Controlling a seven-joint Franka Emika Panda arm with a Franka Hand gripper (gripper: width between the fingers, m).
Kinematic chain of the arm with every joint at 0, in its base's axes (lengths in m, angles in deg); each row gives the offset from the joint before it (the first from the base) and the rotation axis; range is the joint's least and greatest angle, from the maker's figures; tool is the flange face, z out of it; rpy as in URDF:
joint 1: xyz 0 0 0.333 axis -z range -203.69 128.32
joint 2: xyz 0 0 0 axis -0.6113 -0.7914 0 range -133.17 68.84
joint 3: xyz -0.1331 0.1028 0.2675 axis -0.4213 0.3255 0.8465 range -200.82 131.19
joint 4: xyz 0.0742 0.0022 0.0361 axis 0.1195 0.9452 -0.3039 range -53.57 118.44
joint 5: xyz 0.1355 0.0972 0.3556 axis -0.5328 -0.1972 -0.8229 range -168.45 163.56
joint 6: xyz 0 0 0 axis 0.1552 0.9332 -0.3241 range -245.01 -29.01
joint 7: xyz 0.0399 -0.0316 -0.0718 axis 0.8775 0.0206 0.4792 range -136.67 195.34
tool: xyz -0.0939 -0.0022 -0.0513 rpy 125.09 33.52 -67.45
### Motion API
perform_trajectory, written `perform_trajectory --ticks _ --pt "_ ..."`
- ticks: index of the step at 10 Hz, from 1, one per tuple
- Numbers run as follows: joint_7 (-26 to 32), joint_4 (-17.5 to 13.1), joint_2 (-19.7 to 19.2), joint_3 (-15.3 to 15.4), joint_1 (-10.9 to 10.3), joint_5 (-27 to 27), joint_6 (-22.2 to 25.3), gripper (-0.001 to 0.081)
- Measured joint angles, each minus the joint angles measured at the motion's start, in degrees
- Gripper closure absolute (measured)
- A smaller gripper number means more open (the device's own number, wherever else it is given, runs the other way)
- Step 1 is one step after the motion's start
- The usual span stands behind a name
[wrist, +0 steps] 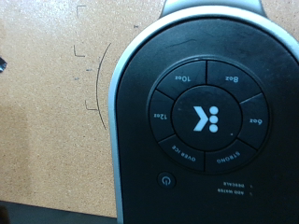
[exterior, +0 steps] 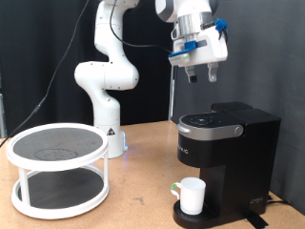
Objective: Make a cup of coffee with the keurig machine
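The black keurig machine [exterior: 227,162] stands on the wooden table at the exterior view's right, its lid closed. The white cup [exterior: 192,196] sits on the machine's round drip tray, under the spout. My gripper [exterior: 201,76] hangs in the air well above the machine's top, touching nothing and holding nothing. Its fingers point down. The wrist view looks straight down on the machine's round button panel [wrist: 204,118], with the silver trim around it. My fingers do not show in the wrist view.
A white two-tier round rack [exterior: 57,167] stands on the table at the exterior view's left. The arm's white base [exterior: 110,124] is behind it. A black curtain closes the back.
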Motion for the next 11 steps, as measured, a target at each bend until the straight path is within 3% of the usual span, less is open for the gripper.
perform_trajectory --ticks 3,5,6,8,9,10,11 --pt "0.29 0.45 -2.26 0.45 -0.01 0.0 -0.81 0.0072" --pt "0.34 1.12 -3.22 1.06 -0.03 0.0 -2.19 0.0328" --pt "0.38 1.46 -3.48 1.31 -0.03 0.0 -2.72 0.0328" --pt "0.38 2.39 -3.57 1.89 -0.03 0.68 -3.75 0.066" --pt "0.15 3.0 -3.62 2.24 -0.02 1.44 -4.73 0.066" --pt "-0.64 3.84 -3.63 2.61 -0.01 2.63 -6.17 0.0773" --pt "-1.54 4.76 -3.64 3.0 0.0 3.64 -7.58 0.0773"
